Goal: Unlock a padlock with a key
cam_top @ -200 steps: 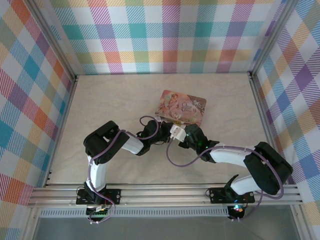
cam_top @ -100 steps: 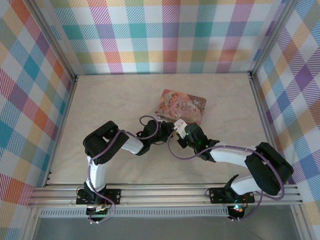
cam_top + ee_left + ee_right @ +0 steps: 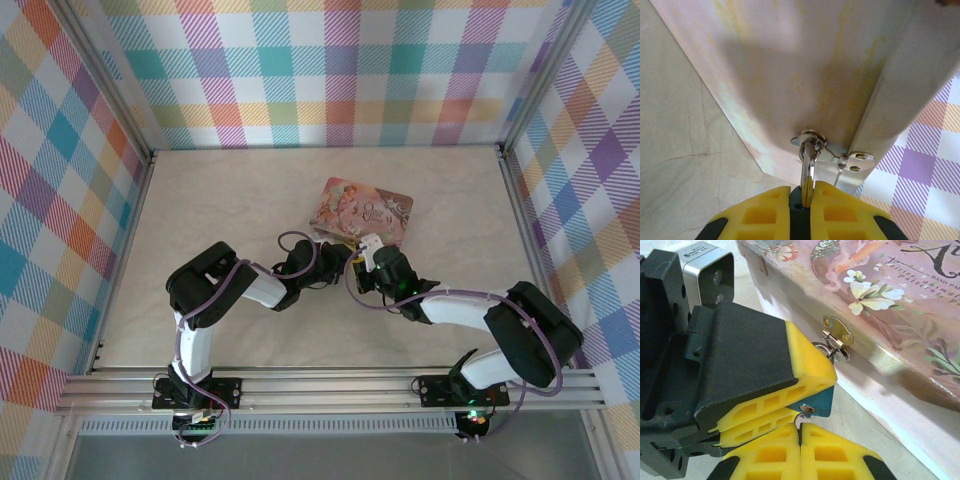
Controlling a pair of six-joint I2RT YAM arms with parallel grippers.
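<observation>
left gripper (image 3: 801,196): clamped on padlock (image 3: 808,165) (silver shackle) | shackle hooked through clasp ring (image 3: 812,136) | on box (image 3: 790,75) wall

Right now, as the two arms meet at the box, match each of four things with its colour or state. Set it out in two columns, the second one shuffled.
1. padlock
2. box
3. left gripper
4. latch plate

a. pink, painted with flowers
b. brass-coloured, fixed to the box's side wall
c. yellow-tipped, shut on the padlock
d. blue body

Pairs: 1-d, 2-a, 3-c, 4-b
</observation>
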